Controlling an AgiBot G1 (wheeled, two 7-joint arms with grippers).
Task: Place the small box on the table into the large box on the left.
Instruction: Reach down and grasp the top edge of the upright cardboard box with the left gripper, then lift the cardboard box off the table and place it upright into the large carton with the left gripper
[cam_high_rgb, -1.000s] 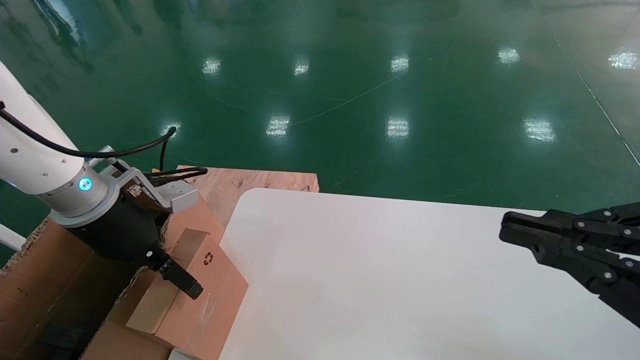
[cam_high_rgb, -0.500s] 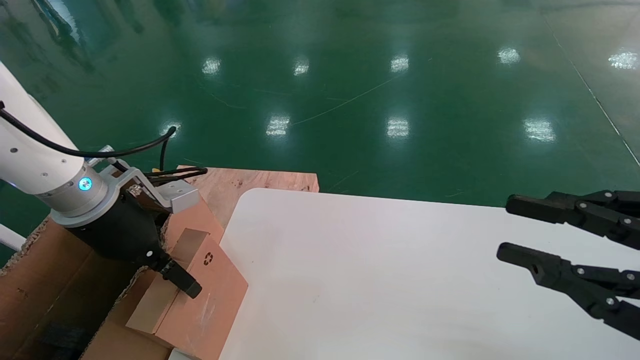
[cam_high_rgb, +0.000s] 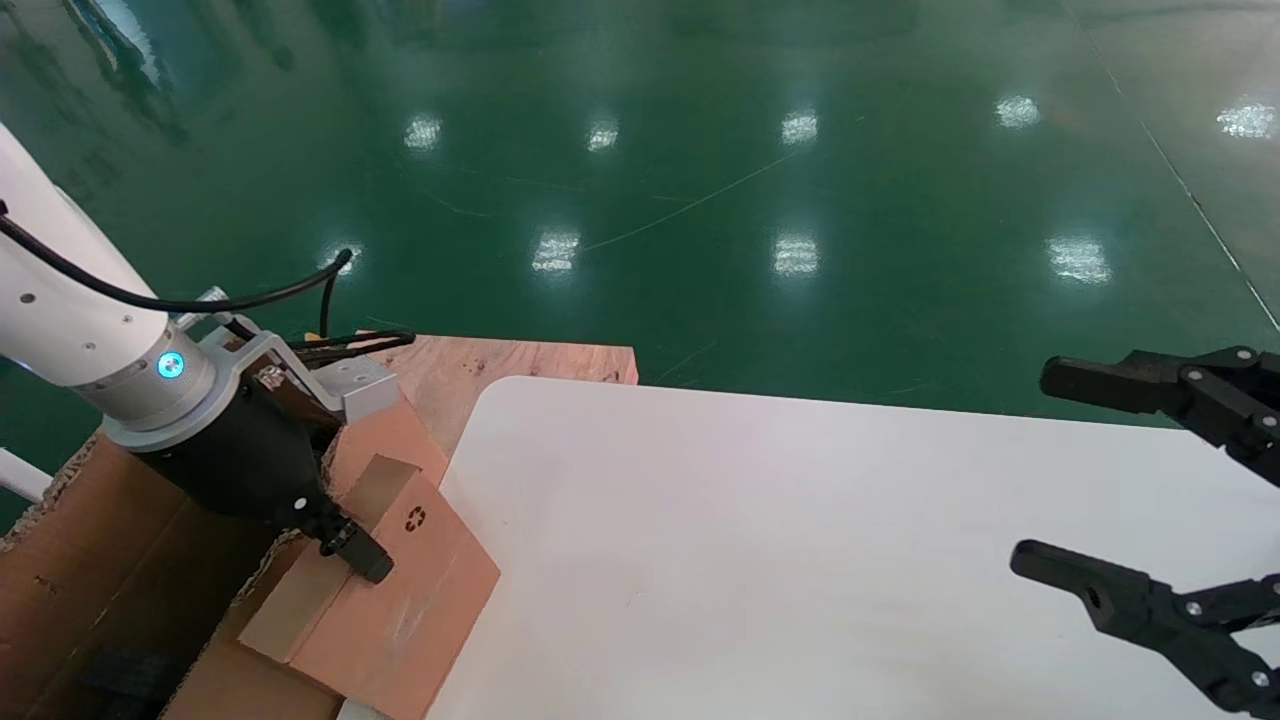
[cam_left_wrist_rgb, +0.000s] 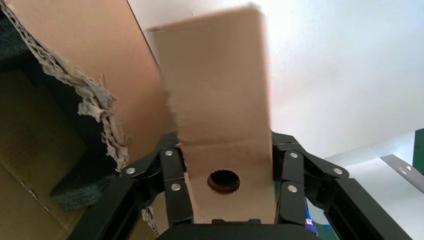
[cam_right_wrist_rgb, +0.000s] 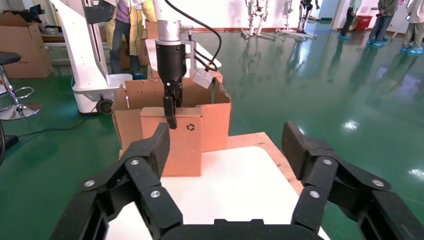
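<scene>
Item: small box (cam_high_rgb: 385, 590). Flat brown cardboard, recycling mark on a broad side, paler side with a round hole. Location: lower left of the head view, standing upright on the table (cam_high_rgb: 800, 560), beside the large box (cam_high_rgb: 60, 560); not yet down inside.

Hold: left tool (cam_high_rgb: 345, 545), closing on the small box. In the left wrist view its two jaws are at the box's broad faces at the end with the hole (cam_left_wrist_rgb: 223, 181), one to each side.

Handling (judged): light and fairly stiff, likely hollow or thinly filled; the walls could dent under a hard squeeze. Plain card offers fair friction, so slip is unlikely, but a grip at one end leaves the long body free to swing or pivot. A hold across the broad faces nearer the middle would steady it.

Hazard (judged): the box's low corner may catch on the ragged flap; black foam (cam_high_rgb: 120, 675) shows in the carton's dark interior.

Right tool (cam_high_rgb: 1110, 480): right edge of the head view, above the table, jaws wide apart, holding nothing, idle.
</scene>
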